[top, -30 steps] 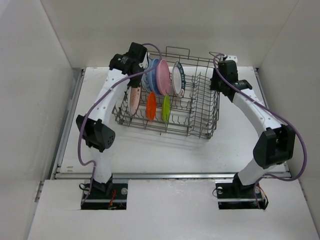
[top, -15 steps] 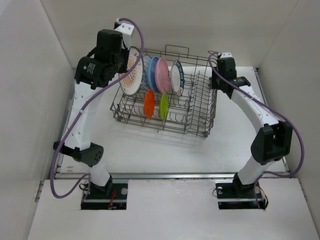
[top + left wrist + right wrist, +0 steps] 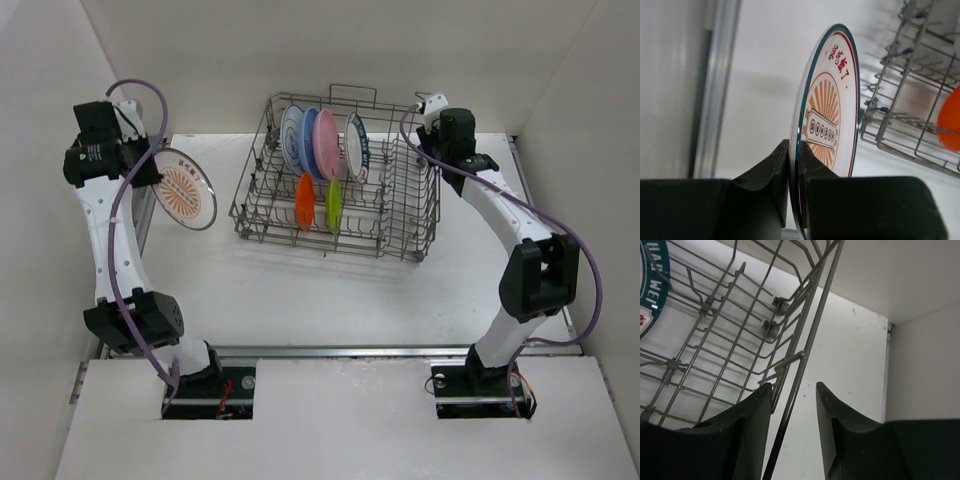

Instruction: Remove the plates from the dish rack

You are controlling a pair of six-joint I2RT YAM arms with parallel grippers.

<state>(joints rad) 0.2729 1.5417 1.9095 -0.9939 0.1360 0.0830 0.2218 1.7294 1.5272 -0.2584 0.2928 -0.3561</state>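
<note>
Since a second ago, left arm swung out left. Left gripper (image 3: 794, 150) pinches the sunburst plate (image 3: 832, 100) by its rim, on edge, above table (image 3: 300, 290), well left of dish rack (image 3: 425, 215). Other plates (image 3: 325, 150) stand racked. Right gripper (image 3: 794, 387), fingers apart, straddles the rack's right frame wire.

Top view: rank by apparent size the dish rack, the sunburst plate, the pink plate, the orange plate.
1. dish rack
2. sunburst plate, though held nearer the camera
3. pink plate, angled, so unsure against the second
4. orange plate
</note>
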